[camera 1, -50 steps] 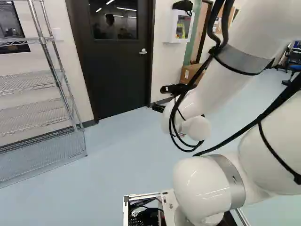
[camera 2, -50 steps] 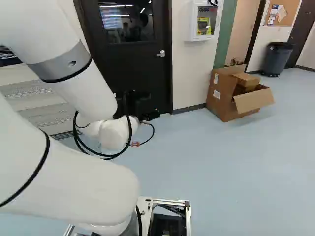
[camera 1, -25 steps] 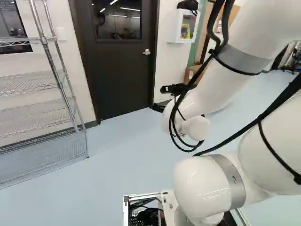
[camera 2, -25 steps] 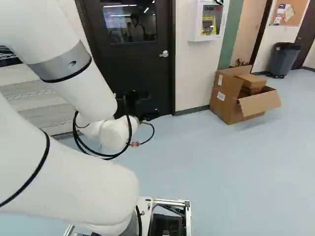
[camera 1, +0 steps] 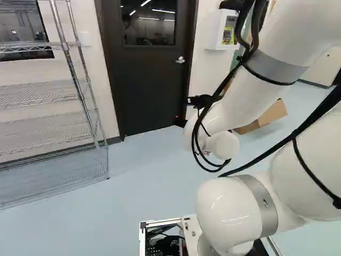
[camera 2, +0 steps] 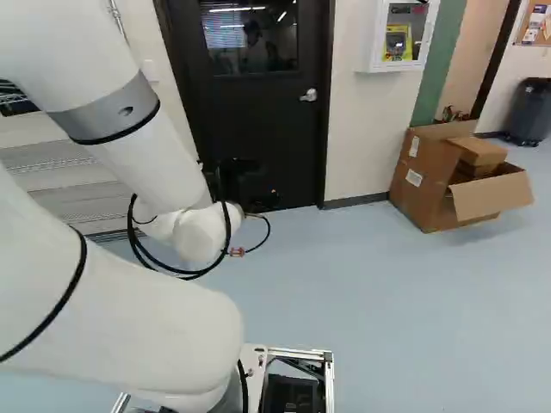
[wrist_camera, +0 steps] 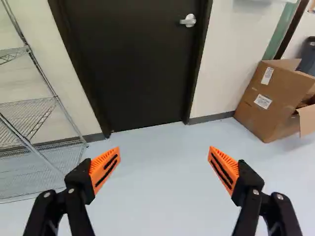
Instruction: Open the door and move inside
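Base [camera 2: 301, 354] swung left; door [camera 1: 146, 85] upright, handle [wrist_camera: 188, 21] pointing toward wire rack [camera 1: 53, 128] (nearly level); jaws released.

Floor [camera 2: 370, 301] is smooth, pale blue-grey; wire shelving rack [camera 1: 37, 176] stands on it at the left of the left base view; cardboard box [camera 2: 422, 176] sits at the right of the right base view, flaps open; dark trash bin [camera 2: 528, 112] stands farther back, beyond the box.
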